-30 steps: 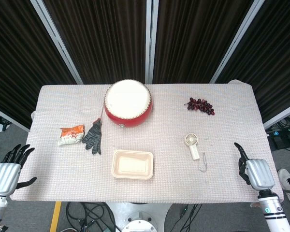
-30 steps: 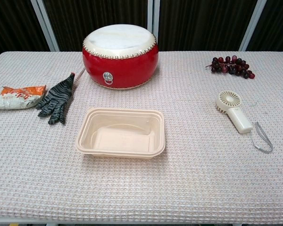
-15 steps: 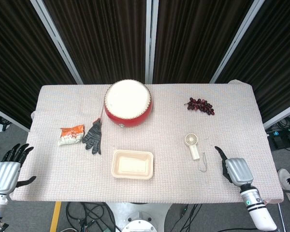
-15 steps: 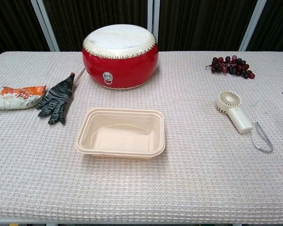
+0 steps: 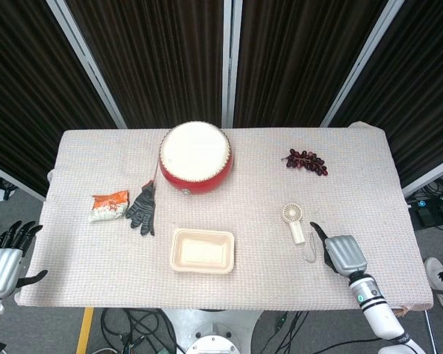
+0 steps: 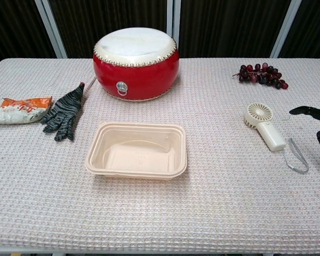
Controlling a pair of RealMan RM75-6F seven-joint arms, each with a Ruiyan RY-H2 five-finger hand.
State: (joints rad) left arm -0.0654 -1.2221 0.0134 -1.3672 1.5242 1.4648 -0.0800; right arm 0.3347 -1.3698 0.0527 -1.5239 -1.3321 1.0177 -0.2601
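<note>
Since the earlier frame, the right robot hand (image 5: 342,253) has been moved inward over the surface (image 5: 266,214), and it is now seen just beside the cord of the handheld fan (image 5: 294,222); the left robot hand (image 5: 5,259) has been drawn a little further back from the left edge. The right robot hand is held empty, with its fingers (image 6: 304,111) apart and pointed toward the fan, not touching it as far as can be seen. The left robot hand is also empty, its fingers spread, well apart from all things. The fan is laid flat on the right part of the surface, its round head toward the grapes (image 5: 305,161). A beige tray (image 5: 202,251) is placed in the middle, a red drum (image 5: 196,157) behind it, and a dark glove (image 5: 142,208) and a snack packet (image 5: 108,206) on the left.
</note>
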